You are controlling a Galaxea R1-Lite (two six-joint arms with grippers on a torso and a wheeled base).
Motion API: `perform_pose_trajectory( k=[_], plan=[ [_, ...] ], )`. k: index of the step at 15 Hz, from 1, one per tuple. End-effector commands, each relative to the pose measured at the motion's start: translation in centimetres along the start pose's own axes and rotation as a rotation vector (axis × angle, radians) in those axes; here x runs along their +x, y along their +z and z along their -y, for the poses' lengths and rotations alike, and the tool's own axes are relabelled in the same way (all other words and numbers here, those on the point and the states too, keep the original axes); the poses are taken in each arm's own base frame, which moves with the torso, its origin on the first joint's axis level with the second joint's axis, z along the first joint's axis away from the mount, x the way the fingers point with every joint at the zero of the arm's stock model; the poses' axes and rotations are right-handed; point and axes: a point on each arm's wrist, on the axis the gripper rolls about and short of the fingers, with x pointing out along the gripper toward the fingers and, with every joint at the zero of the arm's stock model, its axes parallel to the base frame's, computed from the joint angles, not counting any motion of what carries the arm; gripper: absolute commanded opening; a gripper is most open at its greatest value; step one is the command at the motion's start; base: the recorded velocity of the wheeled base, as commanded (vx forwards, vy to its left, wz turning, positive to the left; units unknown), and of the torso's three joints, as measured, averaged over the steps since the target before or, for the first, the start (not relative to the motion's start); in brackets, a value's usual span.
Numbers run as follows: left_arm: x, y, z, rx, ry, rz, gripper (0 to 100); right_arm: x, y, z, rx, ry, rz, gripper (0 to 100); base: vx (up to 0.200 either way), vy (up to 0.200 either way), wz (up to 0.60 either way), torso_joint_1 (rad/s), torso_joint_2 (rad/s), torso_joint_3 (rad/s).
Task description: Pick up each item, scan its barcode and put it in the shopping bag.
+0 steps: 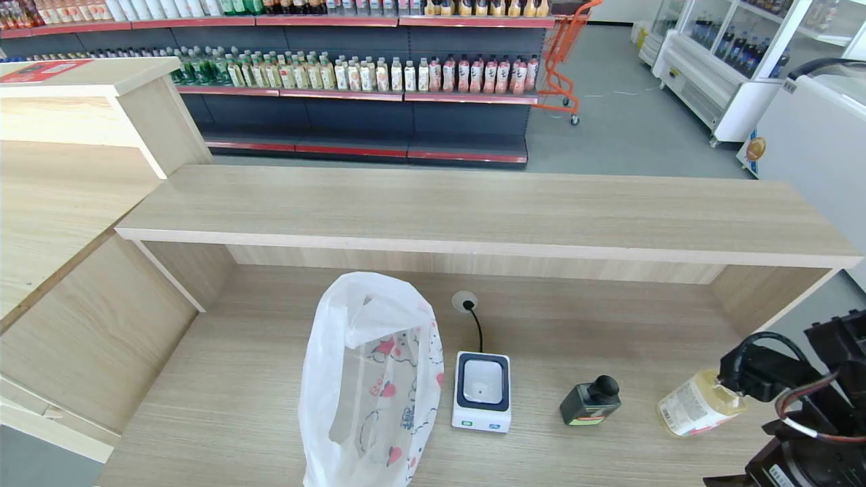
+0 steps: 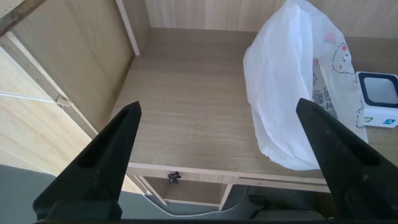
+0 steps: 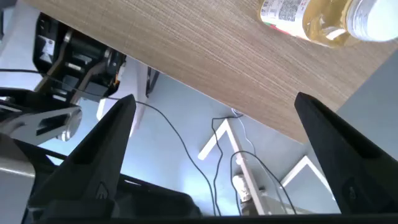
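A white plastic shopping bag (image 1: 369, 385) with cartoon prints stands open on the wooden counter (image 1: 609, 325). Just right of it sits the white barcode scanner (image 1: 482, 391). Further right lies a small dark green bottle (image 1: 590, 404) with a black cap, then a bottle of yellow liquid (image 1: 700, 404) on its side. My right arm (image 1: 805, 406) is at the counter's right end beside that bottle. The right gripper (image 3: 216, 102) is open and holds nothing, off the counter's edge, with the yellow bottle (image 3: 311, 18) beyond it. The left gripper (image 2: 219, 107) is open over the counter's near left, with the bag (image 2: 292, 87) and scanner (image 2: 379, 99) to one side.
A raised ledge (image 1: 473, 216) runs along the back of the counter, and a wooden side wall (image 1: 101, 325) closes its left end. The scanner's black cable runs to a grommet (image 1: 465, 301). Drink shelves (image 1: 352, 74) stand in the aisle behind.
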Motion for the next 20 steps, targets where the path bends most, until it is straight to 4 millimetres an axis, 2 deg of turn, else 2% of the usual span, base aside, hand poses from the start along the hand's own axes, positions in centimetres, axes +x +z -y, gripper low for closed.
perform_pose_trajectory(
  k=[1, 4, 7, 10, 13, 14, 20],
  plan=[
    [0.0, 0.0, 0.0, 0.0, 0.0, 0.0, 100, 2.6, 1.0, 0.9, -0.04, 0.004, -0.076, 100, 0.0, 0.0, 0.0, 0.0, 0.0, 0.0],
    [0.0, 0.0, 0.0, 0.0, 0.0, 0.0, 100, 4.9, 1.7, 2.2, -0.147, 0.009, -0.062, 100, 0.0, 0.0, 0.0, 0.0, 0.0, 0.0],
    [0.0, 0.0, 0.0, 0.001, 0.0, 0.0, 100, 6.7, 1.8, 3.0, -0.208, 0.157, 0.026, 100, 0.0, 0.0, 0.0, 0.0, 0.0, 0.0],
    [0.0, 0.0, 0.0, 0.001, 0.0, 0.0, 100, 7.9, 1.2, 3.2, -0.277, 0.297, 0.067, 100, 0.0, 0.0, 0.0, 0.0, 0.0, 0.0],
    [0.0, 0.0, 0.0, 0.0, 0.0, 0.0, 100, 9.2, 1.4, 4.2, -0.343, 0.286, 0.077, 100, 0.0, 0.0, 0.0, 0.0, 0.0, 0.0],
    [0.0, 0.0, 0.0, 0.0, 0.0, 0.0, 100, 10.2, 1.9, 4.5, -0.354, 0.267, 0.112, 100, 0.0, 0.0, 0.0, 0.0, 0.0, 0.0],
    [0.0, 0.0, 0.0, 0.0, 0.0, 0.0, 100, 12.9, 4.0, 3.8, -0.412, 0.325, 0.212, 100, 0.0, 0.0, 0.0, 0.0, 0.0, 0.0]
  ],
)
